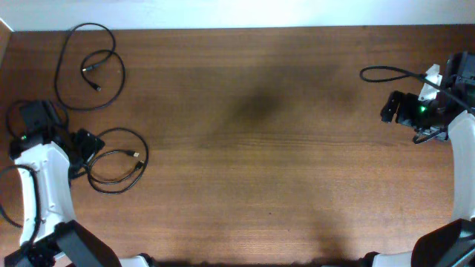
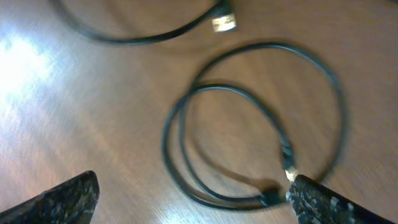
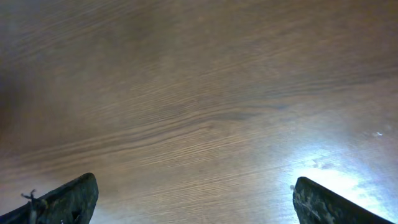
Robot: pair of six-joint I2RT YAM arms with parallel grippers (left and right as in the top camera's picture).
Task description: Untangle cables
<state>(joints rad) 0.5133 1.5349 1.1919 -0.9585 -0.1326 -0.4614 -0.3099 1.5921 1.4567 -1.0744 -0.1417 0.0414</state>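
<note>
Loosely looped at the left end of the brown wood-grain table: three of the thin black flexible cables, one partly hidden under the left arm. At the far corner, a wide open loop with both small plug ends inside it. Nearer, a doubled coil directly ahead of the black two-finger left gripper, jaws spread wide and grasping nothing.

Close up from the left wrist, slightly blurred: the coil flat on the wood beyond the left gripper, its gold-tipped plug just beside one dark fingertip. Beyond it, another black strand ending in a silvery plug.

Well apart at the opposite end, the right gripper, likewise released and empty, above bare wood. Beside that arm, a thin black cord curving over the tabletop; the arm's own wiring, not a loose cable.
</note>
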